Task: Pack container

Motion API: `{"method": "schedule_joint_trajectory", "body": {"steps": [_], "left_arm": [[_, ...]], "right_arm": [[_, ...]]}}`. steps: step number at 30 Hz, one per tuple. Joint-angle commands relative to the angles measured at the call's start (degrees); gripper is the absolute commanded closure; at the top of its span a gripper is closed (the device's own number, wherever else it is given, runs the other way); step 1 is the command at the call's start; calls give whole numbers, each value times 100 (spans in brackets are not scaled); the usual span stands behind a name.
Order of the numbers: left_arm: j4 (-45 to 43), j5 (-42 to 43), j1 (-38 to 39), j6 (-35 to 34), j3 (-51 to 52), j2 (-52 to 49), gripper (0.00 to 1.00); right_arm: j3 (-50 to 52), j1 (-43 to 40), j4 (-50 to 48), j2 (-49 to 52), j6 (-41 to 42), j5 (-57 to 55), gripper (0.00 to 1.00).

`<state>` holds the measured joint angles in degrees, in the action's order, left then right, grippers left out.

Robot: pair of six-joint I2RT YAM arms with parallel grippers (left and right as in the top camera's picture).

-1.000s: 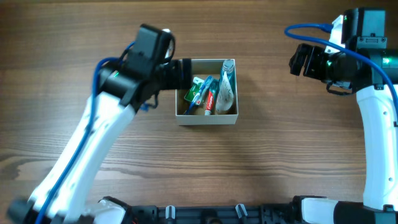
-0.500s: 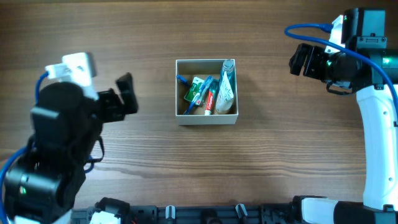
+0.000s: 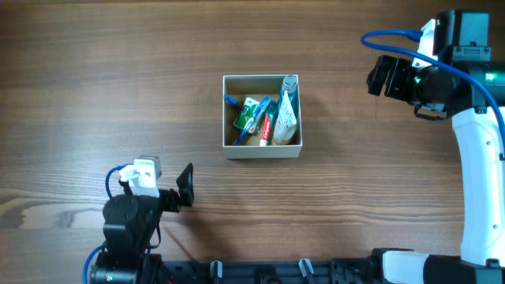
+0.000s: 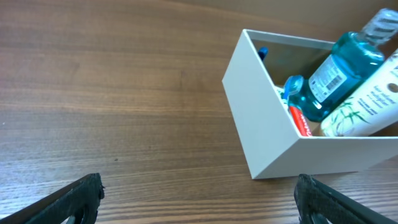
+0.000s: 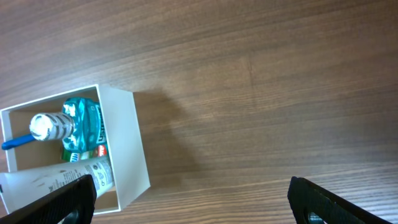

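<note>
The container (image 3: 262,152) is a square white-walled cardboard box at the table's middle. It holds a teal mouthwash bottle (image 4: 339,68), a white tube (image 3: 286,116), a red-and-white toothpaste tube (image 3: 267,128) and a blue toothbrush (image 3: 231,101). The box also shows in the left wrist view (image 4: 261,118) and in the right wrist view (image 5: 127,149). My left gripper (image 3: 186,185) is open and empty, low at the front left, well away from the box. My right gripper (image 3: 381,76) is open and empty at the far right, apart from the box.
The wooden table (image 3: 355,197) lies bare around the box. The left arm's base is folded at the front edge (image 3: 126,229). The right arm (image 3: 481,158) runs along the right side.
The left arm has pulled back from the box's left wall to the front left corner, its gripper empty. The right arm and the box have not moved.
</note>
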<state>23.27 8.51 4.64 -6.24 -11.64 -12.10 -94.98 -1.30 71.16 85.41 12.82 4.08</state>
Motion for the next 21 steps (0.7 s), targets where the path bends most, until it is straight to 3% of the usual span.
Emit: {"method": "schedule_joint_trajectory", "body": {"steps": [1, 21], "left_arm": [[-35, 258, -37, 111, 240, 407, 0], [48, 258, -37, 111, 457, 533, 0]], "right_arm": [[-15, -22, 2, 55, 85, 46, 0], [-15, -7, 4, -127, 76, 37, 0]]}}
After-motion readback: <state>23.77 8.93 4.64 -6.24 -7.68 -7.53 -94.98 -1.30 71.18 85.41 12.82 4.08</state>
